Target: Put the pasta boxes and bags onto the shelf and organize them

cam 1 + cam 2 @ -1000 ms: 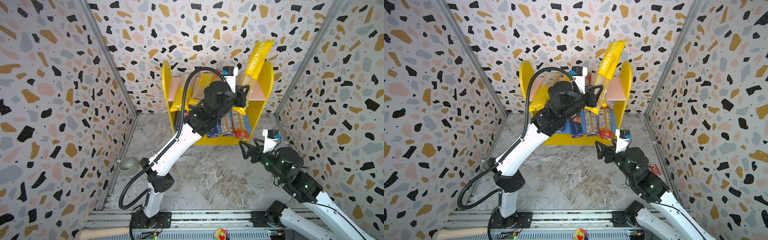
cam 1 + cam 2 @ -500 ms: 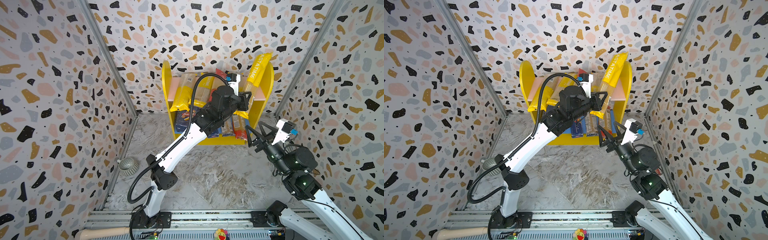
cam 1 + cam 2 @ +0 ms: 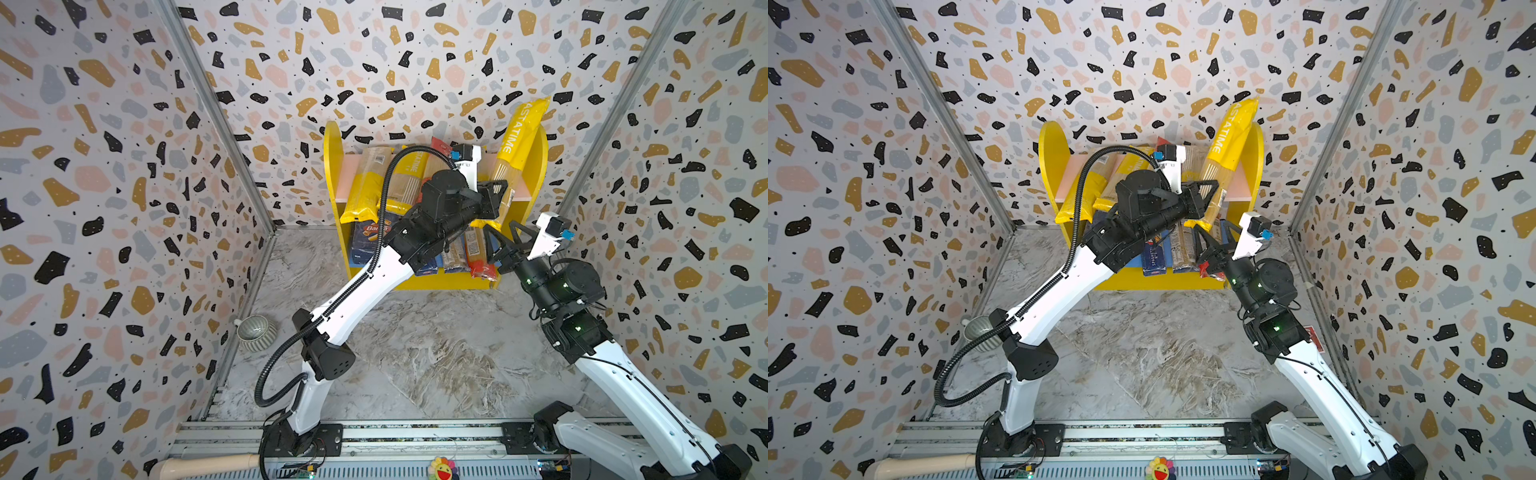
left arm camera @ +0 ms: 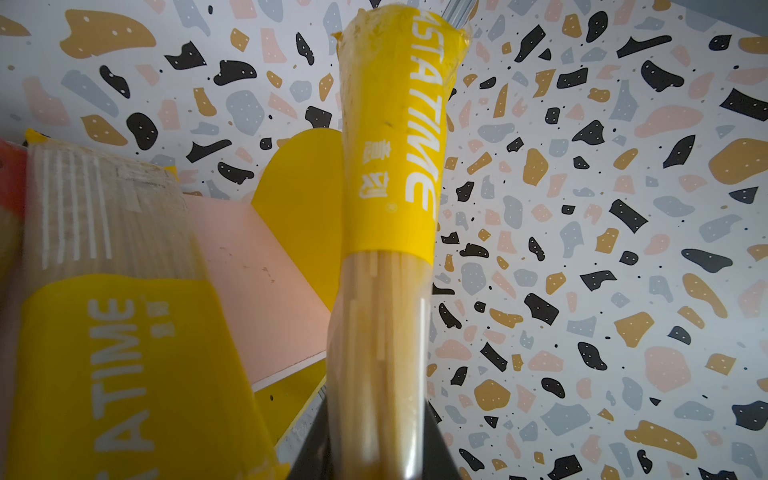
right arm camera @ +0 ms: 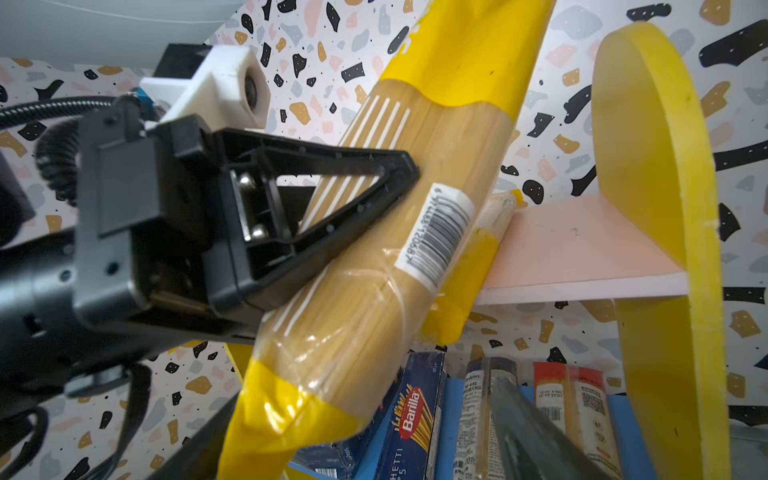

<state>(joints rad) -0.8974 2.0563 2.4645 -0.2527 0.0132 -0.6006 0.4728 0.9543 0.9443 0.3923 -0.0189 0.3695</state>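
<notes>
Lowered yellow-and-clear PASTATIME bag (image 3: 521, 129) leans, pale spaghetti showing.

Twin white-shelled arms with black joints on a metal rail
The left arm (image 3: 361, 286) and right arm (image 3: 623, 382) share glossy white links dotted with small dark screws, boxy black joint housings and black bases bolted to a silver rail (image 3: 415, 434); the left gripper (image 3: 502, 197) and right gripper (image 3: 500, 230) have black open-frame triangular fingers, each beside a white camera mount (image 3: 550, 232) with a blue tab; a ribbed black hose (image 3: 384, 199) runs along the left arm, green lights (image 3: 577, 328) glow on the right
</notes>
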